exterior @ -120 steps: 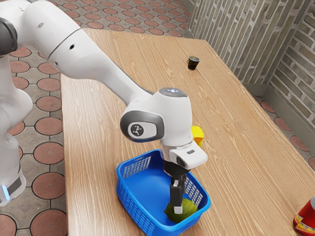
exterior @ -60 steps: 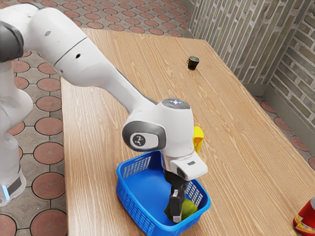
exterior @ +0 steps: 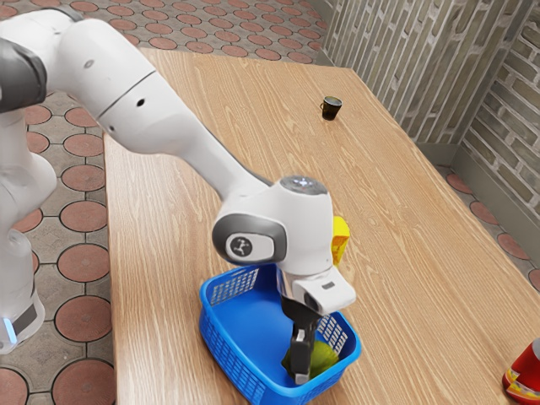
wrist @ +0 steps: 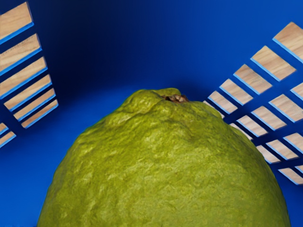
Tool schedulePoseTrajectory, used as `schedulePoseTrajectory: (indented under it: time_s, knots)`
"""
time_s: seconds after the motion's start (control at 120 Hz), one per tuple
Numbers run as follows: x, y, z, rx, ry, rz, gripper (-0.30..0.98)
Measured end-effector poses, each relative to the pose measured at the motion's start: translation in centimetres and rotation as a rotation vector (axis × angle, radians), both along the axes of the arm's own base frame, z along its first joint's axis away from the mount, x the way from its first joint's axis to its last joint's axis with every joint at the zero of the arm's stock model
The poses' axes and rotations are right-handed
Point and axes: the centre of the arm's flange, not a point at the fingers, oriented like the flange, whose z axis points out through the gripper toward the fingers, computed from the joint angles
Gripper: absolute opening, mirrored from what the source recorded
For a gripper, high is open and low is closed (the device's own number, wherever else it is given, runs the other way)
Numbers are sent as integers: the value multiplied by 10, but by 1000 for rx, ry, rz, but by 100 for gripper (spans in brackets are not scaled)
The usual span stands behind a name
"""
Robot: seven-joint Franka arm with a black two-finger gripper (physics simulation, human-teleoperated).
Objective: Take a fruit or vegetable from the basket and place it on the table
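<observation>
Well, claw (exterior: 303, 371) inside basket (exterior: 226, 350) walls, at green fruit (exterior: 324, 359); room alongside.

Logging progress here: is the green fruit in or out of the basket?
In: both views show the green fruit inside the latticed blue basket.

2 grey brick walls (exterior: 405, 67) meet above a floor (exterior: 54, 288) of round reddish tiles (exterior: 83, 263).

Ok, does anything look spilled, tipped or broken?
No, nothing stands out: the basket and cup stand upright, and the fruit looks whole where visible. The yellow thing is partly behind my arm, so I can't judge it.
</observation>
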Motion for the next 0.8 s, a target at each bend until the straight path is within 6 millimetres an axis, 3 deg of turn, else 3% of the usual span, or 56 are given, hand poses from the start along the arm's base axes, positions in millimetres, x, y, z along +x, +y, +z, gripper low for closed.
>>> schedulePoseTrajectory:
  time_s: [0.2,0.492,0.575,0.675,0.8]
  knots:
    - [0,-1,-2,-5,8,8,79]
    - [0,-1,1,-14,3,12,78]
    - [0,1,3,-14,-3,14,68]
    - [2,4,7,-13,-13,19,47]
    - [2,4,9,-7,-20,23,32]
